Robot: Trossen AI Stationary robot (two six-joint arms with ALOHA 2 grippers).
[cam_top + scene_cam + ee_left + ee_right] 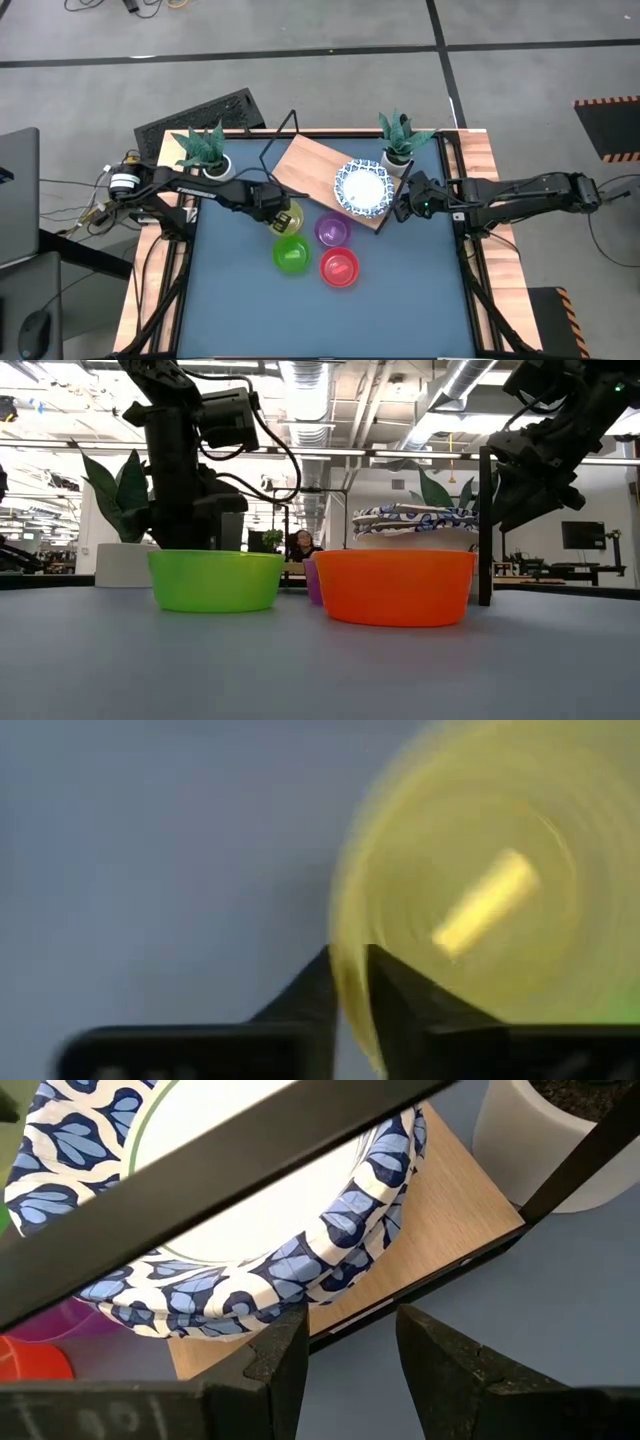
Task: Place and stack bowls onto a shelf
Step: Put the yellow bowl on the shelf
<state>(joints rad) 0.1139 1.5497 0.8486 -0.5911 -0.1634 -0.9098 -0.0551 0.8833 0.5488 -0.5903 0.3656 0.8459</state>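
A stack of white dishes with blue patterned rims (362, 188) (330, 1230) sits on the wooden shelf board (305, 165) under its black wire frame (250, 1140). On the blue table lie the green (291, 254), purple (332, 231) and red (339, 267) bowls. My left gripper (274, 210) (348, 960) is shut on the yellow bowl (290, 218) near the shelf's front edge. My right gripper (398, 207) (350, 1330) is open, low beside the shelf's right end, with its fingers pointing at the dish stack and touching nothing. My left gripper pinches the yellow bowl's rim (342, 920) on the side toward the table's left, one finger inside the bowl (395, 995) and one outside (305, 1000). Whether the bowl is lifted off the table, I cannot tell.
Two potted plants stand at the far corners: one (205, 150) left of the shelf, one (400, 140) at its right end, close to my right arm. In the low view the green bowl (215, 580) and red bowl (395, 585) stand nearest. The near third of the table is bare blue.
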